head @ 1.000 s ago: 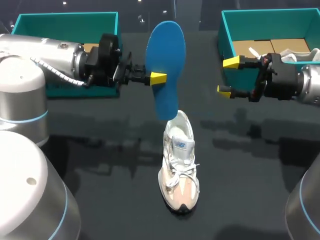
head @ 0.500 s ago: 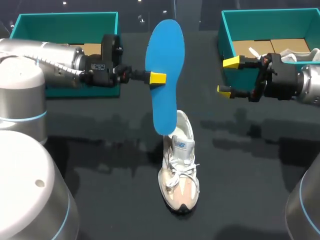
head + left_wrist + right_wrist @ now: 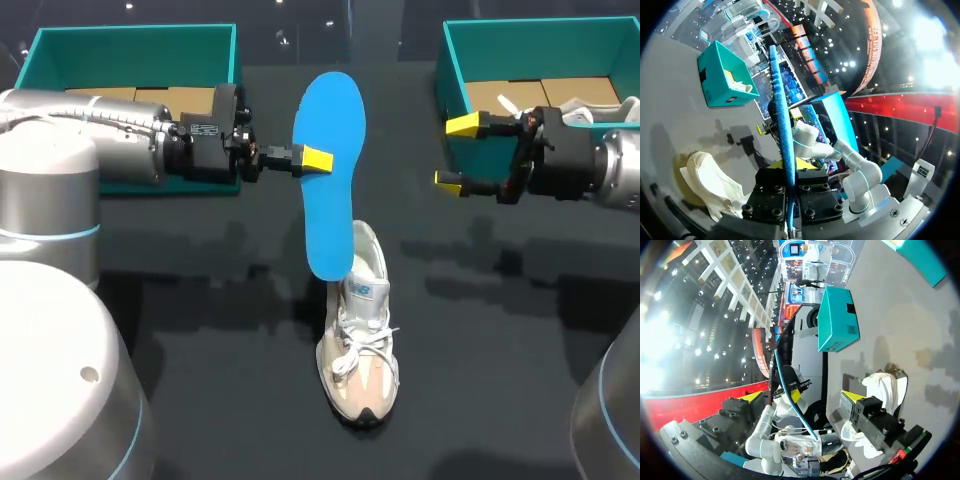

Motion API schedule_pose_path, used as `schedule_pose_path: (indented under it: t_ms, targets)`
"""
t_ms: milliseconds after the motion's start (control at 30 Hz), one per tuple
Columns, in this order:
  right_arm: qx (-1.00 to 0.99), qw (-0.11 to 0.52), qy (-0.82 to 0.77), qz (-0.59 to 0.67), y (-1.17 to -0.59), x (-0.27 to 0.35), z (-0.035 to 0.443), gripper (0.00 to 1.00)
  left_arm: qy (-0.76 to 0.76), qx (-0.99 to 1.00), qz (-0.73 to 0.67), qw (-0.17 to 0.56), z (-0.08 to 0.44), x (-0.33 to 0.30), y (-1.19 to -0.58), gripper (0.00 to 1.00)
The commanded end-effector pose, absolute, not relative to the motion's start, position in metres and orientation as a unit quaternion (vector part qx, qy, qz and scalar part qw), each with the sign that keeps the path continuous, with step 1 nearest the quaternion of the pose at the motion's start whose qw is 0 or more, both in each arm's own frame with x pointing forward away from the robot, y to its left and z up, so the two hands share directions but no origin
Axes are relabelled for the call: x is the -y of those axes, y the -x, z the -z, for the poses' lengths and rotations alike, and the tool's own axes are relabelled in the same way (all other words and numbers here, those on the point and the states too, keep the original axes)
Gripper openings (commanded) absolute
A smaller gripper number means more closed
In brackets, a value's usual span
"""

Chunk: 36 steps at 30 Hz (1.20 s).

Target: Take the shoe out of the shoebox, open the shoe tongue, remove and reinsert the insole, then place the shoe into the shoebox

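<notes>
A blue insole [image 3: 328, 170] hangs nearly upright above the table, with my left gripper [image 3: 316, 159] shut on its edge about halfway up. Its lower end overlaps the heel opening of the white and beige shoe [image 3: 360, 330], which stands on the dark table; I cannot tell if they touch. In the left wrist view the insole [image 3: 782, 115] shows edge-on between the fingers, with the shoe [image 3: 710, 185] below. My right gripper [image 3: 455, 152] hovers open and holds nothing, in front of the right teal shoebox [image 3: 540, 35]. From the right wrist the insole [image 3: 790, 395] and shoe [image 3: 885, 387] lie ahead.
A second teal box [image 3: 130, 45] stands at the back left, behind my left arm. The right shoebox holds cardboard and a white shoe [image 3: 600, 108]. Dark table surface lies around the shoe on both sides and in front.
The left wrist has turned and the insole has come down, its lower end now over the shoe's heel opening. The right arm has not moved.
</notes>
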State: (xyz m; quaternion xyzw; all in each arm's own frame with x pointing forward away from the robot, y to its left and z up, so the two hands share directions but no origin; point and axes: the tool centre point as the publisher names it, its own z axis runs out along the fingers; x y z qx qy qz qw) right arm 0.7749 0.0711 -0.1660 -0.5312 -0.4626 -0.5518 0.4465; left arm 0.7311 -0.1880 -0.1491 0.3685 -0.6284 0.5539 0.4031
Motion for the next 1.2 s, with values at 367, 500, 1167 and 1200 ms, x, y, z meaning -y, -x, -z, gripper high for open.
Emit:
schedule_pose_path:
  t_ms: [367,500,1167,1200]
  targets:
    - [0.463,0.446,0.532,0.552,-0.774,-0.072,0.166,1.00,-0.418,0.591,-0.532,0.440,0.183,0.208,-0.753,0.00]
    - [0.463,0.446,0.532,0.552,-0.774,-0.072,0.166,1.00,-0.431,0.575,-0.519,0.463,0.194,0.216,-0.759,0.00]
    - [0.551,0.359,0.582,0.478,-0.772,-0.064,0.137,1.00,-0.455,0.552,-0.512,0.474,0.220,0.235,-0.769,0.00]
    - [0.558,0.351,0.590,0.467,-0.772,-0.064,0.134,1.00,-0.455,0.552,-0.512,0.474,0.220,0.235,-0.769,0.00]
